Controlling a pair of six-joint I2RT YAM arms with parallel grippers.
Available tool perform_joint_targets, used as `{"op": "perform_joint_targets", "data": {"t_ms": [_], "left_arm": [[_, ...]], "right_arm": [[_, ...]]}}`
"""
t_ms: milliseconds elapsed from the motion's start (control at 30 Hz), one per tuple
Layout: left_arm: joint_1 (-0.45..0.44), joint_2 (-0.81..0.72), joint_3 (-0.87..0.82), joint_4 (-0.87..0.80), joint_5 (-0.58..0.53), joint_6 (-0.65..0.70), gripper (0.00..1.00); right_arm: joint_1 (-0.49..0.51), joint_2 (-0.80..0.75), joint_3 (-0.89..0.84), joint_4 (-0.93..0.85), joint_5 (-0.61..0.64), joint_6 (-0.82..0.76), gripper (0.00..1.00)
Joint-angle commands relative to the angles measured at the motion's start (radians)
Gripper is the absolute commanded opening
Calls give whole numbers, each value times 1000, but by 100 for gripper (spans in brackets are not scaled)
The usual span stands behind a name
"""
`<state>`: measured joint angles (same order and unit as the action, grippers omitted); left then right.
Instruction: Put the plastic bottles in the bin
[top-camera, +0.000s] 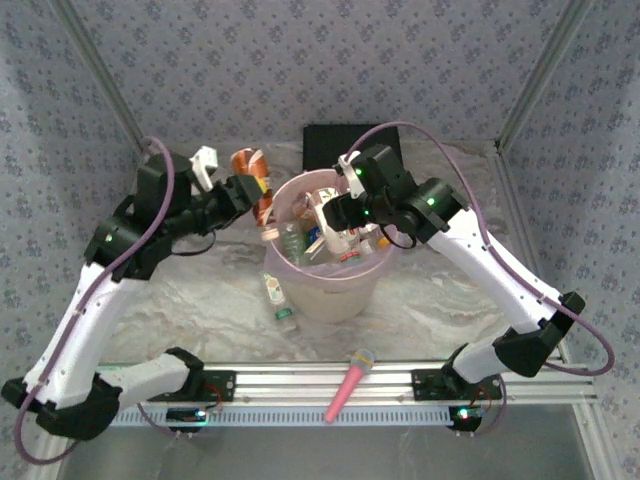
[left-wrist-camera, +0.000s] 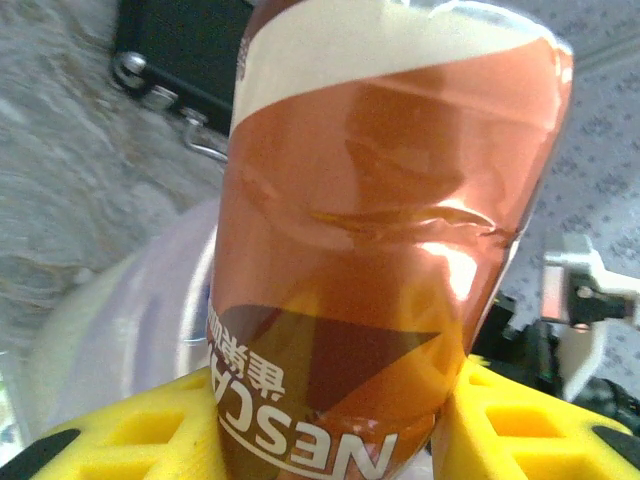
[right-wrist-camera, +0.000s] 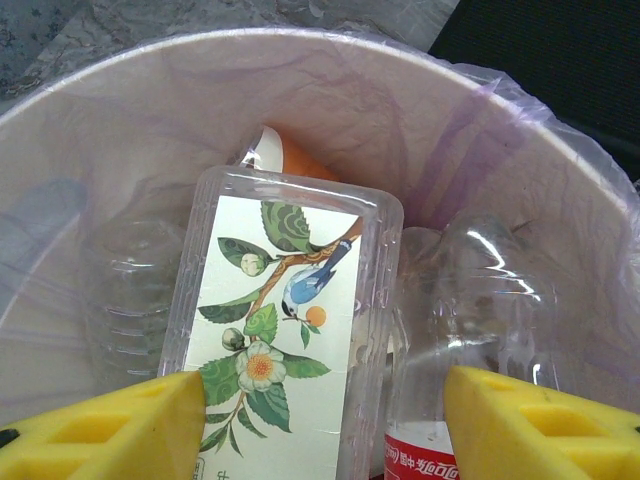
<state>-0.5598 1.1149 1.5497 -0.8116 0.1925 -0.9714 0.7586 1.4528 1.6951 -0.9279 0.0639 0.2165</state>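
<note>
Holds the brown bottle (top-camera: 258, 185) clamped in the left jaws, right at the rim of the bin (top-camera: 330, 295), on its side nearest the left edge of the desk (top-camera: 190, 300). Risks spilling it onto the desk if released there, or bumping the right jaws, parted and empty, inside the bin.

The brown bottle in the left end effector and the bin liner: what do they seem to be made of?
Brown bottle: probably thin plastic under a glossy brown label film; bright highlights and a dented crease across its middle suggest this. Bin liner: thin translucent pink plastic film, to judge by its wrinkles and its fold over the rim.
</note>
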Motion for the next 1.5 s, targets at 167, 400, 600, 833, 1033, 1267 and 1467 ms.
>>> {"op": "perform_joint_targets", "data": {"t_ms": [167, 400, 600, 833, 1033, 1267, 1467], "left_arm": [[-132, 139, 124, -112, 1, -31, 37], [-158, 114, 52, -109, -33, -26, 58], [-159, 111, 64, -116, -59, 50, 74], [-177, 167, 166, -176, -172, 189, 65], [-186, 228, 214, -157, -209, 269, 51], [-192, 257, 286, -100, -389, 431, 50], [-192, 311, 305, -69, -389, 464, 45]], "right_arm": [[-21, 15, -20, -16, 26, -3, 65], [-28, 17, -22, -15, 20, -6, 65], [-31, 17, -22, -15, 16, -6, 65], [-39, 16, -22, -25, 16, -8, 65], [-44, 17, -22, -22, 8, -9, 65], [-46, 23, -22, -23, 5, -9, 65], [-46, 27, -21, -26, 5, -8, 65]]}}
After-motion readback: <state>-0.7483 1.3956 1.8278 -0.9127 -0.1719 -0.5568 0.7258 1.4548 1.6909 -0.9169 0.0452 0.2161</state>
